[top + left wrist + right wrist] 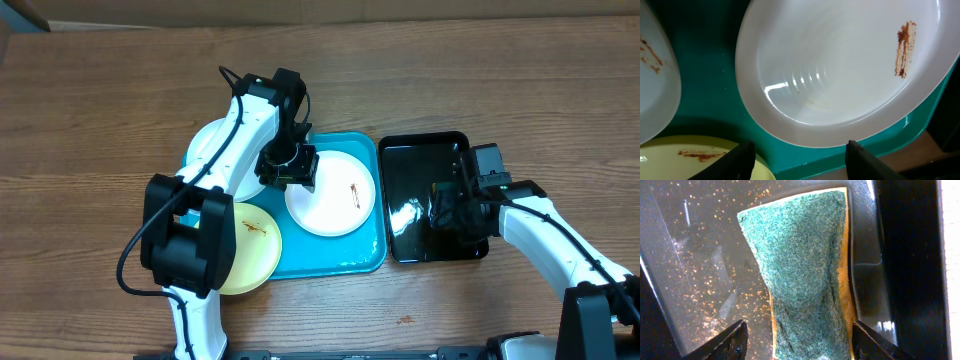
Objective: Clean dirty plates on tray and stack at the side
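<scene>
Smears are seen on white plate (330, 195), second white plate (207, 148) and yellow plate (250, 250), all on tray (330, 262). Left gripper (800, 146) is held apart over white plate's rim. Right gripper (799, 340) is spread astride sponge (800, 270) in black tray (420, 160).

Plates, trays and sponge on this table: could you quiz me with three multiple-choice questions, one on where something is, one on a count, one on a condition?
1. Where does the sponge lie? A in a sink; B in the black tray; C on the floor.
2. How many plates are there? A two; B five; C three.
3. The white plate nearest the black tray is: A smeared; B spotless; C cracked.
Answers: B, the right wrist view shows it on glossy black; C, two white and one yellow overhead; A, a brown-orange streak marks it.
</scene>
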You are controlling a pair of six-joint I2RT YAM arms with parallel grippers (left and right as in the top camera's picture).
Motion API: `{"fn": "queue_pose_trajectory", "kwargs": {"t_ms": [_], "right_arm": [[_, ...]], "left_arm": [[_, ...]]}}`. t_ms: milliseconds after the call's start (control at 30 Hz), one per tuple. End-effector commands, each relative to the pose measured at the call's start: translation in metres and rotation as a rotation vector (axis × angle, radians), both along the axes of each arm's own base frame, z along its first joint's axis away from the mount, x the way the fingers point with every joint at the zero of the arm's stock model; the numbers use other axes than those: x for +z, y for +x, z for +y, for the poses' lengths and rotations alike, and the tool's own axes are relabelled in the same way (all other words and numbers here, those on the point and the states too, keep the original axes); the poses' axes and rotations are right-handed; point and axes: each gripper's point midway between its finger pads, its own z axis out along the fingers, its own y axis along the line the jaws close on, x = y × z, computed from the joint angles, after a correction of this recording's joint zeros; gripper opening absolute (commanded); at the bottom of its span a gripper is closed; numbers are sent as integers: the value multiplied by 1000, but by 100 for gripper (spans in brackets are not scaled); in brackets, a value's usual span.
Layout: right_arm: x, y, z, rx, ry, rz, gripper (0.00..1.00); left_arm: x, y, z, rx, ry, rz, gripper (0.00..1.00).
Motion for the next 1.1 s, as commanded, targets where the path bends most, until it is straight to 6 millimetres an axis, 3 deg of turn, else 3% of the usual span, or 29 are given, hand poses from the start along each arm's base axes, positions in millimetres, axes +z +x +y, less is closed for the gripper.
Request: {"fn": "queue_pose_trajectory", "kwargs": {"t_ms": [0, 233, 567, 700, 867, 1067], "right_arm": [[-4, -3, 1, 5, -3, 8, 64], [-4, -3, 2, 7, 8, 10, 60], [-4, -6, 4, 7, 19, 20, 60], [-4, -10, 7, 6, 35, 37, 60], [-4, -13, 9, -18, 56, 58, 60], [-4, -18, 16, -11, 93, 79, 61]], "left_arm": [[-8, -2, 8, 31, 93, 1, 59], [-15, -3, 21, 93, 191, -4, 58], [-44, -16, 25, 97, 197, 18, 52], [-46, -11, 23, 103, 190, -2, 50], [-47, -4, 20, 122, 180, -31, 37], [-48, -1, 19, 123, 176, -42, 38]]}}
